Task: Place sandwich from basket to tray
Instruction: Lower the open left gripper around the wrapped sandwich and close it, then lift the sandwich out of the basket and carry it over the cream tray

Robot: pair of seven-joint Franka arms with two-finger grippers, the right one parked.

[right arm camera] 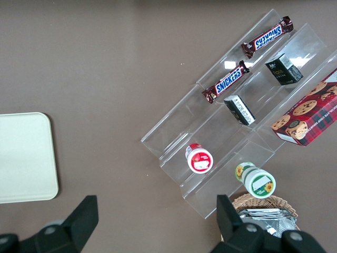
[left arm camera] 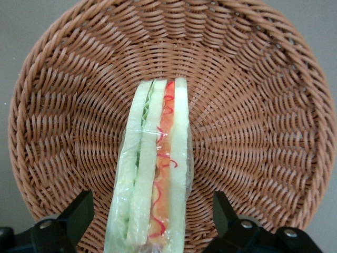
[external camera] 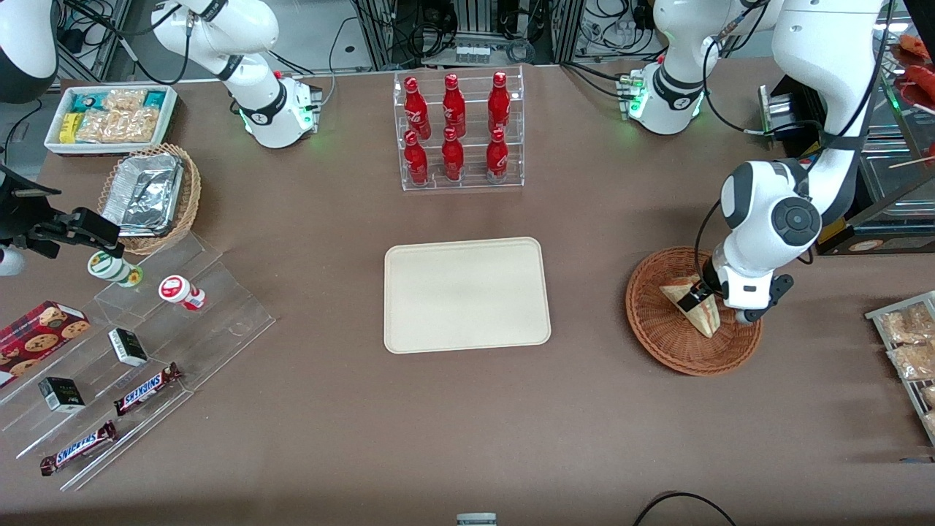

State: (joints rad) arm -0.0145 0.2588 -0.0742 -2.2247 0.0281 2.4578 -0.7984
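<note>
The sandwich point(external camera: 697, 313), a wrapped wedge of pale bread with red and green filling, lies in the round reddish-brown wicker basket point(external camera: 654, 329) toward the working arm's end of the table. My left gripper point(external camera: 703, 296) is above the basket, open, with its black fingers point(left arm camera: 81, 211) on either side of the sandwich point(left arm camera: 158, 158) and a small gap on each side. The basket's weave point(left arm camera: 253, 105) shows all round it. The cream-beige tray point(external camera: 467, 296) lies flat at the table's middle, with nothing on it; its corner shows in the right wrist view point(right arm camera: 23, 158).
A clear rack of red bottles point(external camera: 458, 131) stands farther from the front camera than the tray. A tan basket with foil containers point(external camera: 150, 193), a white snack bin point(external camera: 109, 117) and clear steps with candy bars point(external camera: 146, 351) lie toward the parked arm's end. Snack packets point(external camera: 909, 343) lie beside the reddish basket.
</note>
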